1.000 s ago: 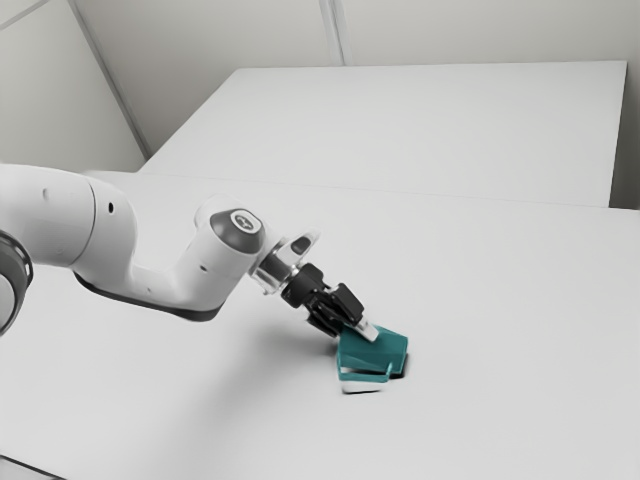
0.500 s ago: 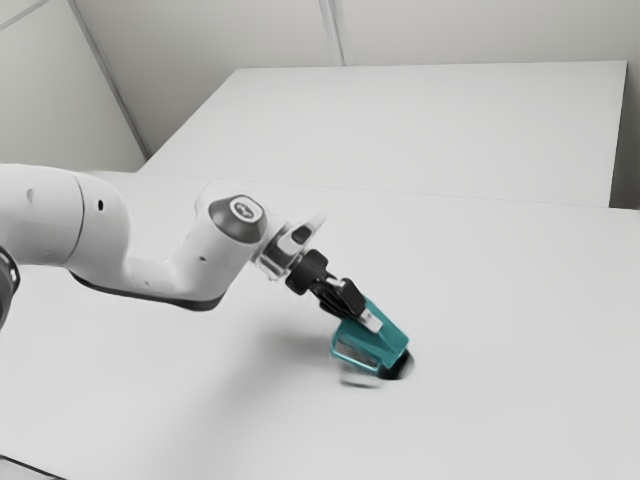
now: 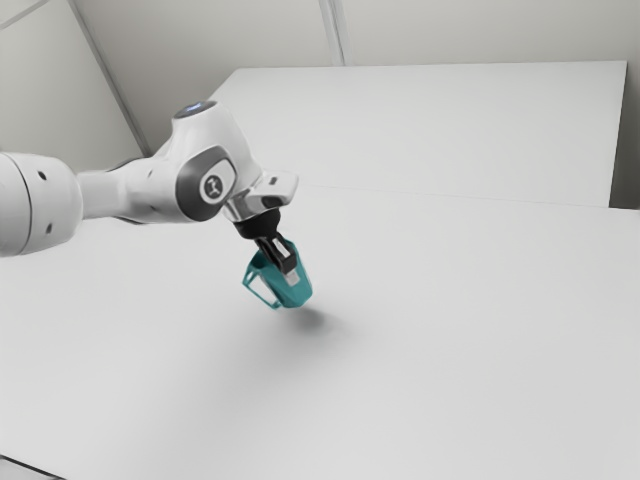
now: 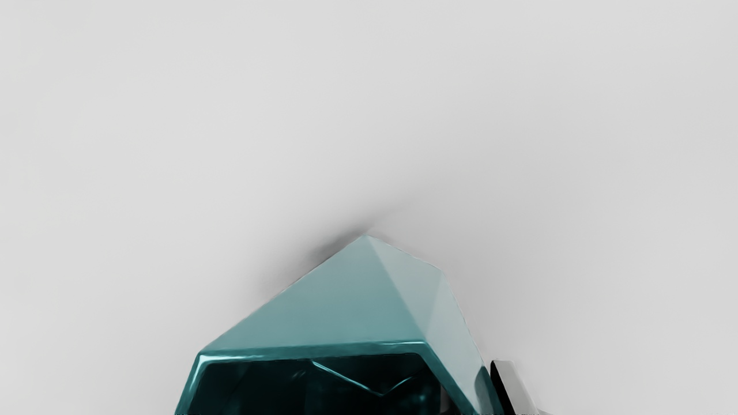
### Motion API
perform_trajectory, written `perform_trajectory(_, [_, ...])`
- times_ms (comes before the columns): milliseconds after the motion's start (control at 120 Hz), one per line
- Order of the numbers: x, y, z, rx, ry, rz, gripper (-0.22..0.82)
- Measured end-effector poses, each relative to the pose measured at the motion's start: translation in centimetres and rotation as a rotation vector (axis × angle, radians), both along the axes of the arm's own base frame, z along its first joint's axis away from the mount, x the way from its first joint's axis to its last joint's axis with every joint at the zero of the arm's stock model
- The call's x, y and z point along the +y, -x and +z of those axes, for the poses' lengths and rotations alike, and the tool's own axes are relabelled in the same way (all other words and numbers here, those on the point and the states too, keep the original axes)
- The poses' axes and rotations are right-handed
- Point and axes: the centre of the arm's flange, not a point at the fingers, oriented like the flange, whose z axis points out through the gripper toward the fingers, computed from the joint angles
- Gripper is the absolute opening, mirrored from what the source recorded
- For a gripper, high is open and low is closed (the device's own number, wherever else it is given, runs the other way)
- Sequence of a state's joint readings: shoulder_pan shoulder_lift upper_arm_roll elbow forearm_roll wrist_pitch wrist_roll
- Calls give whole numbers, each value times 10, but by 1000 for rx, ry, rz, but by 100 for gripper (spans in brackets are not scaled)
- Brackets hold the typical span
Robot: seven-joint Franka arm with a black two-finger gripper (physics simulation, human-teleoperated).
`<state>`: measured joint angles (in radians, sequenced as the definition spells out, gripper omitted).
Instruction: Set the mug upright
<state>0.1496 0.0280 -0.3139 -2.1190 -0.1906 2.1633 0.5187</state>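
Note:
In the exterior view my gripper (image 3: pixel 288 268) points down, shut on the wall of the teal mug (image 3: pixel 295 297). The mug hangs over the table, leaning slightly, its mouth up toward the hand and its base low. Its angular handle sticks out toward the exterior view's left. Seen in the wrist view, the faceted mug (image 4: pixel 323 311) turns its dark opening toward the camera; the gripper (image 4: pixel 474 397) has one finger outside the wall, and a small grey part, apparently the other finger, shows inside the rim.
The white table (image 3: pixel 440 360) lies under the mug, which casts a soft shadow on it. A raised-looking white surface (image 3: pixel 430 125) stands farther back, before pale walls.
My hand has risen and moved toward the exterior view's left and back, carrying the mug off the table. The mug has swung from lying over to much nearer upright.

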Motion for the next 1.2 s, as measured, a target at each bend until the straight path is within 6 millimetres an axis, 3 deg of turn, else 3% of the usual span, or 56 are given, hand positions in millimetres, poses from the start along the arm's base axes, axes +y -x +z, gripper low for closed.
perform_trajectory(183, [26,-5,-13,-4,-166,75,-17])
perform_trajectory(475, [9,7,-40,-10,-219,167,-17])
perform_trajectory(900, [15,2,-63,-10,-202,320,-17])
perform_trajectory(958, [15,2,-64,-10,-198,332,-10])
perform_trajectory(1083, [14,2,-61,-18,-192,351,17])
perform_trajectory(1200, [12,5,-37,-56,-193,365,36])
